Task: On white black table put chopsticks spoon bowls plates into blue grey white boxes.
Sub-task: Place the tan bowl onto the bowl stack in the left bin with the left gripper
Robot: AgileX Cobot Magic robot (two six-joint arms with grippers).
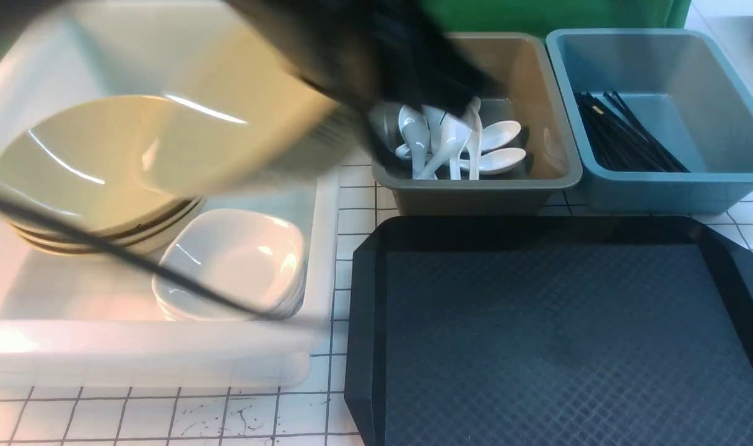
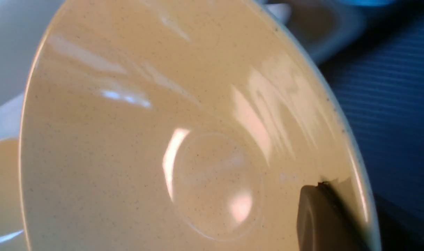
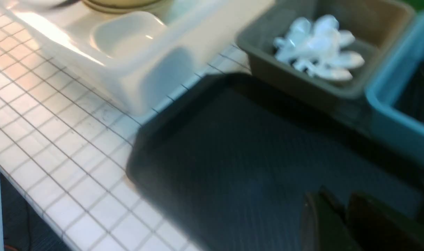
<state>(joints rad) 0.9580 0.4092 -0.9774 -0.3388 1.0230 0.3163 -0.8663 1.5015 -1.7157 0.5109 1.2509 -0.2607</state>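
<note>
An olive-tan bowl (image 1: 228,124) hangs tilted and blurred over the white tub (image 1: 153,347), with my left gripper (image 2: 337,190) shut on its rim; one finger (image 2: 316,216) lies inside the bowl (image 2: 163,139). In the tub rest stacked bowls (image 1: 85,167) and white plates (image 1: 234,260). White spoons (image 1: 457,142) lie in the grey box (image 1: 537,179). Black chopsticks (image 1: 624,136) lie in the blue box (image 1: 661,186). My right gripper (image 3: 337,202) hovers over the black tray with its jaws together and nothing between them.
A black textured tray (image 1: 568,322) lies in front of the grey and blue boxes on the white gridded table (image 1: 166,415). The left arm (image 1: 364,56) reaches across the grey box's back left corner. A thin cable (image 1: 135,260) crosses over the tub.
</note>
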